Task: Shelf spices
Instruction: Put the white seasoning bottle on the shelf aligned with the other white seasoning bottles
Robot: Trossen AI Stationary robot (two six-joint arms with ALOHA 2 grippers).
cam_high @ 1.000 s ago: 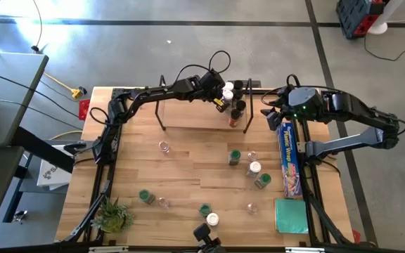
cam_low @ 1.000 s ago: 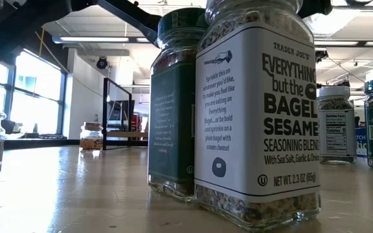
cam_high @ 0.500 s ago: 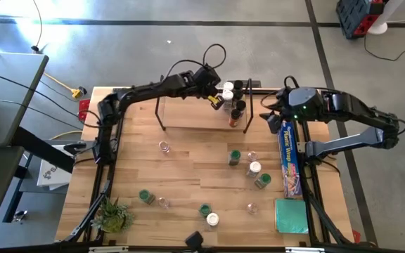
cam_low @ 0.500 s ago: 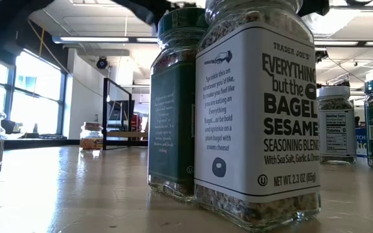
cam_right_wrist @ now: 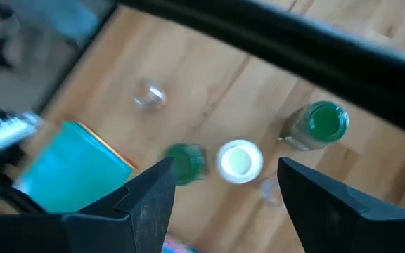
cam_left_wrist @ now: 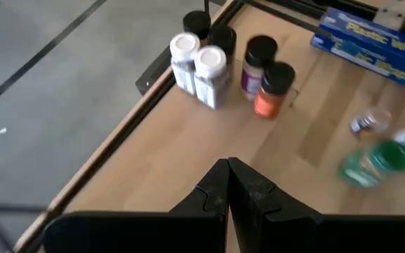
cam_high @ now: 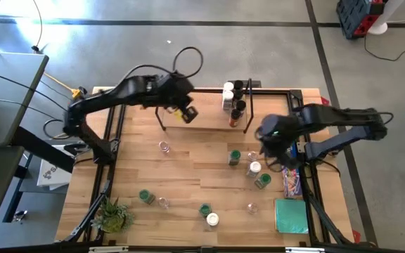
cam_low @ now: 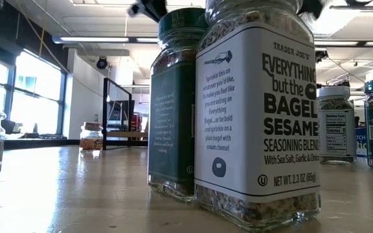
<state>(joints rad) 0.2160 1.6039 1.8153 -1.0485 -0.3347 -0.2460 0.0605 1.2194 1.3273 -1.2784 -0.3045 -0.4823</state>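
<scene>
A: Left gripper (cam_left_wrist: 228, 184) is pinched together, nothing in it, hanging over the left part of the shelf (cam_high: 202, 116).

B: Right gripper (cam_right_wrist: 223, 184)?

A: Fingers spread apart, empty, above the table (cam_high: 181, 176) near the shelf's right end. Green-lid jar (cam_right_wrist: 318, 125), white-lid jar (cam_right_wrist: 240, 161) and another green one (cam_right_wrist: 184, 163) sit below it.

B: Where are the spices?

A: Six jars (cam_high: 233, 100) cluster on the shelf's right end, all upright, long axis vertical: two white lids (cam_left_wrist: 199, 67), four dark lids (cam_left_wrist: 261, 50). Rest are scattered on the table, lids up. One clear jar (cam_left_wrist: 368, 121) looks tipped on its side, can't tell which way it points.

B: Shelf orientation?

A: Long axis runs left-right along the far edge. Low view: bagel jar (cam_low: 258, 107) and a green-lid jar (cam_low: 177, 107) touching, both upright.

B: Other stuff?

A: Wrap box (cam_high: 292, 179) along the right edge, teal pad (cam_high: 290, 216) and a plant (cam_high: 112, 214) near the front.
</scene>
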